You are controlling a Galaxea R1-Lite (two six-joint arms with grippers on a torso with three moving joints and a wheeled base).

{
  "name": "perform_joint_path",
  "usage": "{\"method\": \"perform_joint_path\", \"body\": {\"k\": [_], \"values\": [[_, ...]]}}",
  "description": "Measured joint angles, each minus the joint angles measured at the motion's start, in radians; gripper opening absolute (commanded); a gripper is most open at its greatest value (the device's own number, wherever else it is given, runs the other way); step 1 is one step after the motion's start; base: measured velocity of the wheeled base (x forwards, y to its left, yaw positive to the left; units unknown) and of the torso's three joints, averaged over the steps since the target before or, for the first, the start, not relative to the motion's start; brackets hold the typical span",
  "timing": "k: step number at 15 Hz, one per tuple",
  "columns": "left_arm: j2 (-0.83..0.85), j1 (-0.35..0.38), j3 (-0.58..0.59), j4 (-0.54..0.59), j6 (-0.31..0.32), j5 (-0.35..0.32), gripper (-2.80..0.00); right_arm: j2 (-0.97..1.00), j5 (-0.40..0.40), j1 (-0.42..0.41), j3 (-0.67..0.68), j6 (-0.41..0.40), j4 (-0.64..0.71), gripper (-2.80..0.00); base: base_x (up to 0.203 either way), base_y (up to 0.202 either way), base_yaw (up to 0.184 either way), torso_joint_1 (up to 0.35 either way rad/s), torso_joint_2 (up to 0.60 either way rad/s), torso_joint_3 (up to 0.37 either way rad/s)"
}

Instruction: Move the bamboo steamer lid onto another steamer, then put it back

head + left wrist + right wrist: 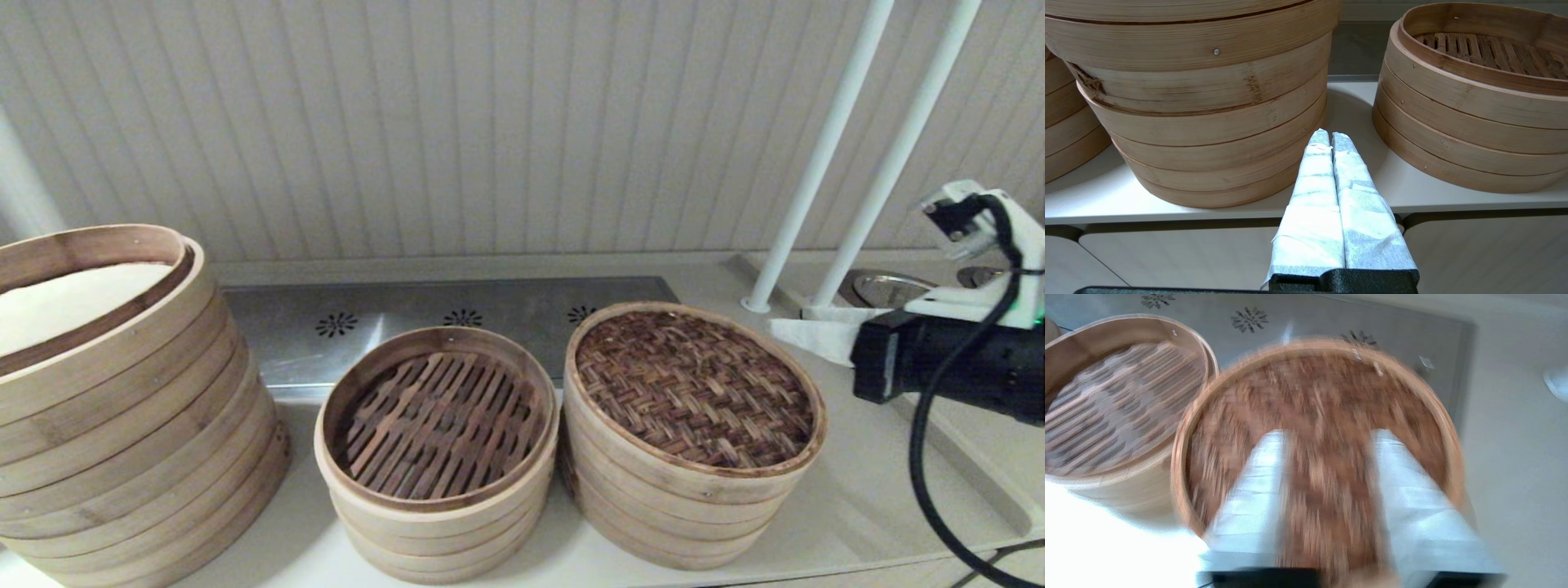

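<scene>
The bamboo steamer lid (694, 388), dark woven top with a pale rim, lies on the right-hand steamer (678, 506); no loop handle shows. Beside it on the left stands the smallest steamer (437, 498), uncovered, its dark slatted floor showing. My right gripper (804, 336) reaches in from the right, level with the lid's right rim. In the right wrist view it (1329, 435) is open over the lid (1323, 388), nothing between its white-wrapped fingers (1257, 477). My left gripper (1331, 134) is shut and empty, low in front of the counter edge, between the large steamer (1208, 122) and the smallest steamer (1474, 114).
The much larger steamer (122, 408) with a white inside stands at the left. Behind the steamers runs a metal panel (367, 327). Two white poles (824, 147) rise at the back right beside round metal lids. Another bamboo stack (1065, 122) shows beyond the large steamer.
</scene>
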Motion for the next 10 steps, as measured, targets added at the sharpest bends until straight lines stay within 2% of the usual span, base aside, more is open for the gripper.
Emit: {"method": "perform_joint_path", "body": {"k": [1,3,7,9,10], "values": [[0.0,0.0,0.0,0.0,0.0,0.0,-2.8,-0.058,-0.02,-0.005,0.012,0.009,0.068,-2.8,0.0,0.0,0.0,0.0,0.0,0.0],[0.0,0.0,0.0,0.0,0.0,0.0,-2.8,-0.172,-0.121,-0.018,0.082,0.036,0.181,-2.8,0.0,0.0,0.0,0.0,0.0,0.0],[0.0,0.0,0.0,0.0,0.0,0.0,-2.8,-0.371,-0.4,-0.031,0.287,0.084,0.218,-2.8,0.0,0.0,0.0,0.0,0.0,0.0],[0.0,0.0,0.0,0.0,0.0,0.0,-2.8,-0.459,-0.495,-0.036,0.394,0.111,0.221,-2.8,0.0,0.0,0.0,0.0,0.0,0.0],[0.0,0.0,0.0,0.0,0.0,0.0,-2.8,-0.498,-0.517,-0.04,0.438,0.143,0.222,-2.8,0.0,0.0,0.0,0.0,0.0,0.0]]}}
